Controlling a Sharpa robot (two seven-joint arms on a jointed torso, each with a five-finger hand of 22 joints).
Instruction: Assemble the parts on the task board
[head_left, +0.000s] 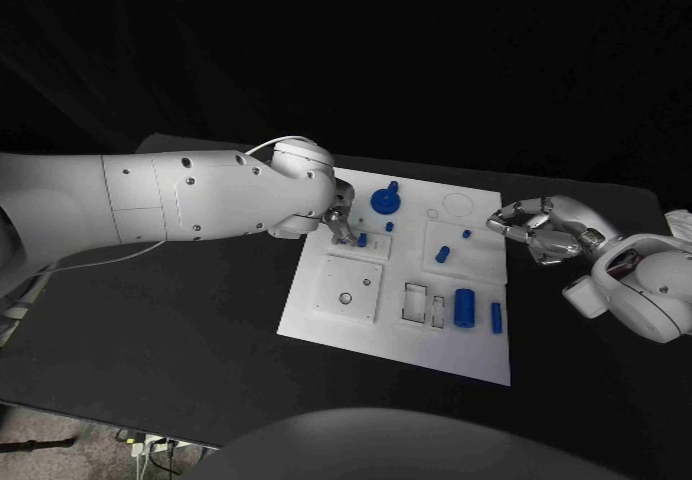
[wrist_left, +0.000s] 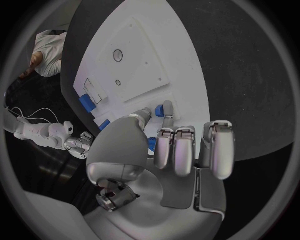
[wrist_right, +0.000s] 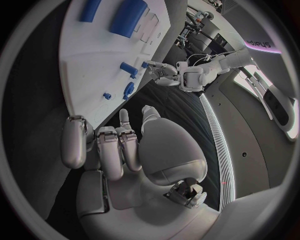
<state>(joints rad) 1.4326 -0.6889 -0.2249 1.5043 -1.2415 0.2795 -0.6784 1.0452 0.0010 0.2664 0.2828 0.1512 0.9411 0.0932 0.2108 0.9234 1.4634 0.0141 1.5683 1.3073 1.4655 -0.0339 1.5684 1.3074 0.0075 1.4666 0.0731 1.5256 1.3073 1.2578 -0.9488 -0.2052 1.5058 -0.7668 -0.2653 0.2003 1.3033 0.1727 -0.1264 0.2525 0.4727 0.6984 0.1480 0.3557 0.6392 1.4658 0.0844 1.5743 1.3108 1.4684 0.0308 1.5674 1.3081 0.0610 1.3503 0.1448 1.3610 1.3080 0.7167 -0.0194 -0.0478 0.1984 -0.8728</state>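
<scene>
The white task board (head_left: 325, 325) (wrist_left: 181, 65) (wrist_right: 87, 60) lies mid-table. My left hand (head_left: 335, 218) (wrist_left: 172, 150) hovers over its far left part. Its fingers are curled and its thumb tip lies beside a small blue peg (head_left: 361, 240) (wrist_left: 166, 108); I cannot tell whether it pinches the peg. A blue round part (head_left: 385, 200) sits just beyond. My right hand (head_left: 541, 232) (wrist_right: 122, 150) hangs off the board's right edge, fingers curled in with nothing in them. A large blue cylinder (head_left: 463, 307) (wrist_right: 128, 17) and a thin blue pin (head_left: 496, 318) lie at the board's near right.
Two small blue pieces (head_left: 443, 254) (head_left: 466, 236) lie on the board's right half, and another (head_left: 389, 226) lies near my left hand. A raised square plate (head_left: 351, 288) and two rectangular slots (head_left: 423, 304) are on the near part. Black table (head_left: 173, 340) surrounds the board.
</scene>
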